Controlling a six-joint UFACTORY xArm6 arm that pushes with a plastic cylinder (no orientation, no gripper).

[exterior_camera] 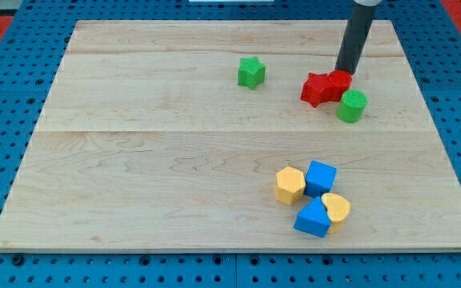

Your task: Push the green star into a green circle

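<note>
The green star (251, 72) sits alone on the wooden board (134, 160), in the upper middle of the view. The green circle (352, 106), a short cylinder, stands to the star's right and a little lower. Two red blocks lie between them: a red star-like block (317, 89) and a red round block (339, 82), touching each other, with the green circle next to their lower right. My tip (345, 72) is at the top edge of the red round block, well to the right of the green star and above the green circle.
A cluster at the lower right holds a yellow hexagon-like block (290, 185), a blue cube (321, 177), a yellow heart-like block (337, 208) and a second blue block (313, 218). A blue pegboard (6, 80) surrounds the board.
</note>
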